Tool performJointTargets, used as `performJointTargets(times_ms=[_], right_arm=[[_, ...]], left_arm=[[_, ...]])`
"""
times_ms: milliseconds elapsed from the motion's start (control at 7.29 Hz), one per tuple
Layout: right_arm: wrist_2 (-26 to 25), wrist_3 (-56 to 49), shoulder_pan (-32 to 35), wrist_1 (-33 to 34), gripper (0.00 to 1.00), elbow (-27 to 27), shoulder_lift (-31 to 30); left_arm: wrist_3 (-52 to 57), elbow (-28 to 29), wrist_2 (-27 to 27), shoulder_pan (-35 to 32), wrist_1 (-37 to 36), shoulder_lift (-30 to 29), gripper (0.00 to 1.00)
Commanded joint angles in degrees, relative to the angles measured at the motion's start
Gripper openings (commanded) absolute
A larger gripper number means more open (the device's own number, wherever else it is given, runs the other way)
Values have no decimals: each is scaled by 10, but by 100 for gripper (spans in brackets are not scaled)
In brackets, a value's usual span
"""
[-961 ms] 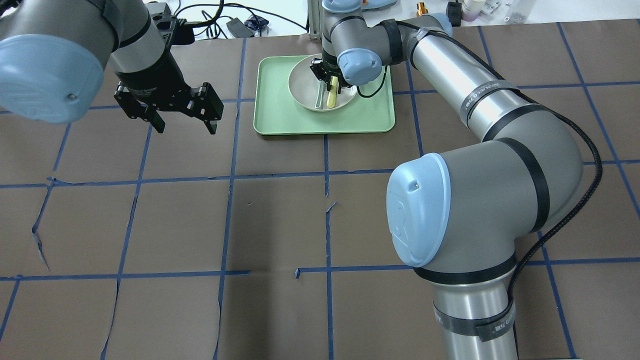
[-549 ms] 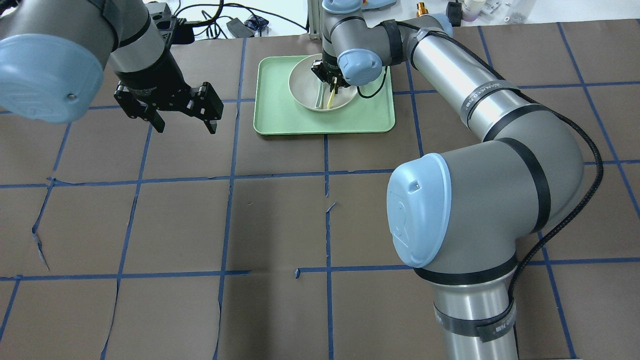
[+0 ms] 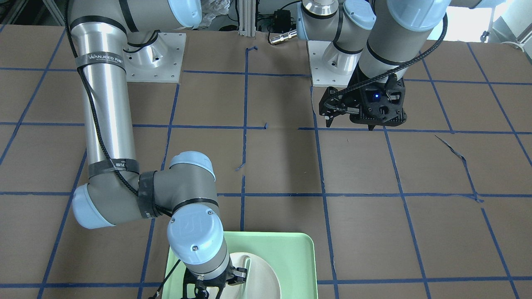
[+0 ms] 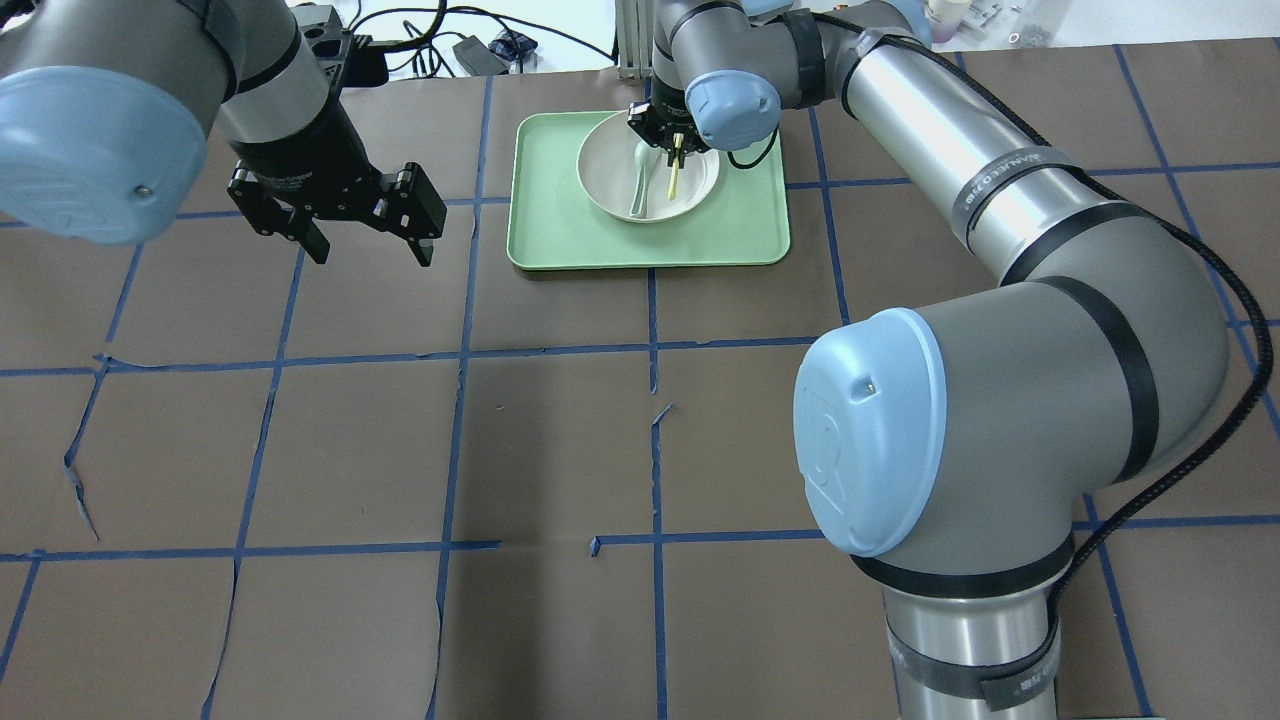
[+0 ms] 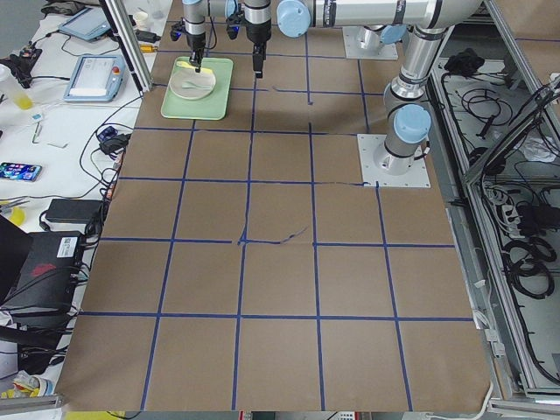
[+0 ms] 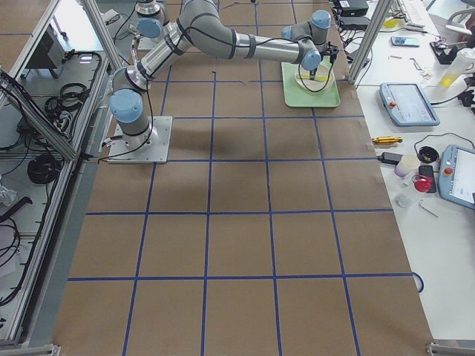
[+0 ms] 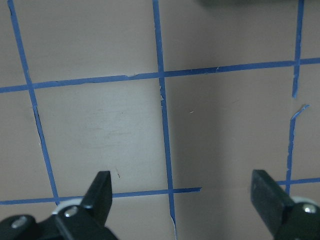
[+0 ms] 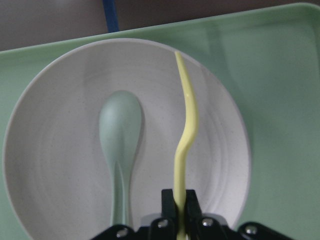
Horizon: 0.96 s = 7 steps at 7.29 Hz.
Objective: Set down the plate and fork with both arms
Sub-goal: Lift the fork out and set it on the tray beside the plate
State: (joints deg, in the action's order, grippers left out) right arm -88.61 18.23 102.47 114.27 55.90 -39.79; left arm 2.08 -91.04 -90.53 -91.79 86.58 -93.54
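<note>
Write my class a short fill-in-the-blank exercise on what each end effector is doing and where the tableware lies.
1. The right end effector is shut on the small yellow plastic ____.
2. The pale grey-green plastic ____ lies in the round off-white plastic plate.
3. That plate sits on the rectangular mint-green ____.
4. The left end effector hangs over the brown table, ____ and holding nothing.

Missing words: fork; spoon; tray; open.
</note>
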Motion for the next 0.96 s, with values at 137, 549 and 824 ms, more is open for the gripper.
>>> performJointTargets(times_ms=[137,549,824], right_arm=[[12,-142,-52,-5,0,90,-48],[67,-188,-82,-5,0,110,-46],[112,-179,-86,13,0,109,-35]], left_arm=[[0,-2,-1,0,-4,-2,100],[-1,-3,-1,0,-4,-1,100],[-1,-3,-1,0,-4,-2,100]])
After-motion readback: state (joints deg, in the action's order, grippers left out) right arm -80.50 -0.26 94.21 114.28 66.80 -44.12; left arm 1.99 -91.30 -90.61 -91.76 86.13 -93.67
